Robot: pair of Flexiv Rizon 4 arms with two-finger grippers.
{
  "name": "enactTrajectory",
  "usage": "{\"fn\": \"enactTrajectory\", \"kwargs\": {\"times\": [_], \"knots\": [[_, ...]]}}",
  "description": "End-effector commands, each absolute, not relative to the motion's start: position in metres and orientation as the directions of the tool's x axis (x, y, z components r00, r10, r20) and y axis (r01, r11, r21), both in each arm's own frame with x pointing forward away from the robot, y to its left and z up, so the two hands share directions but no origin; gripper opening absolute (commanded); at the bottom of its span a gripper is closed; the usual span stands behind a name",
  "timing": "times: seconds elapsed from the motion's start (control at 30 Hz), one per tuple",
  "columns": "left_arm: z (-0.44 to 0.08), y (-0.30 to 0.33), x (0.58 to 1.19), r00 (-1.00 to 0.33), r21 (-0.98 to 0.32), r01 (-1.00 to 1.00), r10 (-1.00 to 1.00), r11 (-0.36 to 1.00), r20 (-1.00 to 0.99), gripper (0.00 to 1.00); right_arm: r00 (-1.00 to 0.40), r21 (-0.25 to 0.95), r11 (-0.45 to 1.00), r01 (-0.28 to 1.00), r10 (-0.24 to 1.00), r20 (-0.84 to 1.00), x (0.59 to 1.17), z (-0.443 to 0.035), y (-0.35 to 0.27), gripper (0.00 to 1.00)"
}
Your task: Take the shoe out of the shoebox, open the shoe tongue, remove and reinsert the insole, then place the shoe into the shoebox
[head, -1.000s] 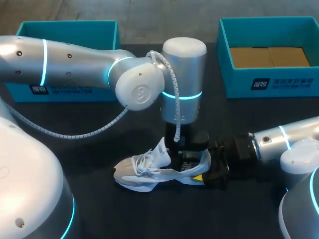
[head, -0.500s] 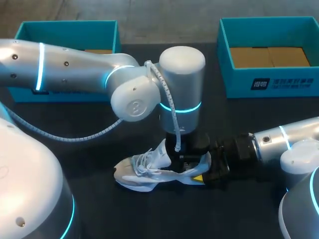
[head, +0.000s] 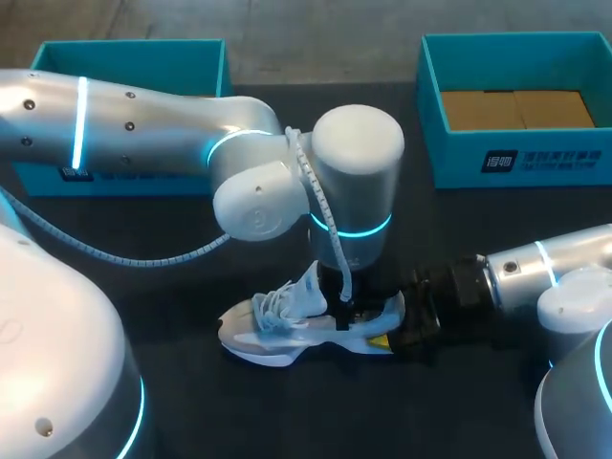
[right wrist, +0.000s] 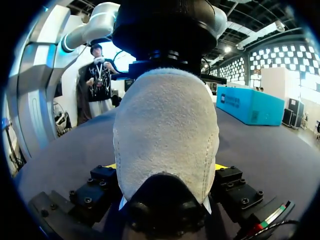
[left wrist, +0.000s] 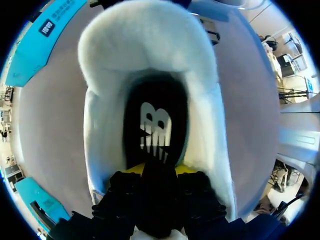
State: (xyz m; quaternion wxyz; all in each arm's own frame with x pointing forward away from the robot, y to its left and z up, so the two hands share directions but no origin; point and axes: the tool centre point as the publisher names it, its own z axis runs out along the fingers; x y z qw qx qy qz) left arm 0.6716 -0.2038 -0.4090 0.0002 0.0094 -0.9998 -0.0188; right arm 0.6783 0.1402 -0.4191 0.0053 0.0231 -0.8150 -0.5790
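Dropping steadily over the last second, the left gripper (head: 344, 311) has sunk into the mouth of the white shoe (head: 277, 330). The shoe lies on the table (head: 172, 287) near the middle, outside the far-left shoebox (head: 124, 57) and the far-right shoebox (head: 449, 158), and the right gripper (head: 387, 337) has not budged. From the left wrist, the insole (left wrist: 155, 130) lies flat just ahead; that gripper is part open. From the right wrist, the heel (right wrist: 167, 135) is clamped between both yellow tips. To me the insole pull looks about to start
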Motion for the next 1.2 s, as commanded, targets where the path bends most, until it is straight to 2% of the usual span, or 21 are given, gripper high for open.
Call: {"fn": "enactTrajectory", "kwargs": {"times": [0.03, 0.13, 0.17, 0.23, 0.57, 0.93, 1.2], "knots": [[-0.428, -0.208, 0.680, -0.998, 0.056, -0.034, -0.031, 0.998, -0.054, 0.29, -0.999, 0.942, 0.333, -0.032, -0.045, -0.019, 0.676, -0.417, 0.142, 0.00], [-0.432, -0.211, 0.682, -0.995, 0.066, -0.049, -0.042, 0.997, -0.094, 0.25, -0.999, 0.942, 0.333, -0.032, -0.045, -0.019, 0.676, -0.417, 0.142, 0.00], [-0.433, -0.211, 0.683, -0.993, 0.071, -0.054, -0.046, 0.996, -0.110, 0.20, -0.999, 0.942, 0.333, -0.032, -0.045, -0.019, 0.676, -0.417, 0.142, 0.00], [-0.433, -0.212, 0.684, -0.993, 0.073, -0.056, -0.048, 0.996, -0.111, 0.00, -0.999, 0.942, 0.333, -0.032, -0.045, -0.019, 0.676, -0.417, 0.142, 0.00], [-0.415, -0.203, 0.688, -0.995, 0.029, -0.076, -0.074, 0.997, -0.065, 0.00, -0.999, 0.942, 0.333, -0.032, -0.045, -0.019, 0.676, -0.417, 0.142, 0.00], [-0.381, -0.195, 0.678, -0.983, -0.070, -0.004, 0.009, 0.998, 0.184, 0.00, -0.999, 0.942, 0.333, -0.032, -0.045, -0.019, 0.676, -0.417, 0.142, 0.00], [-0.363, -0.193, 0.673, -0.952, -0.132, 0.040, 0.078, 0.990, 0.295, 0.00, -0.999, 0.942, 0.333, -0.032, -0.045, -0.019, 0.676, -0.417, 0.142, 0.00]]}}
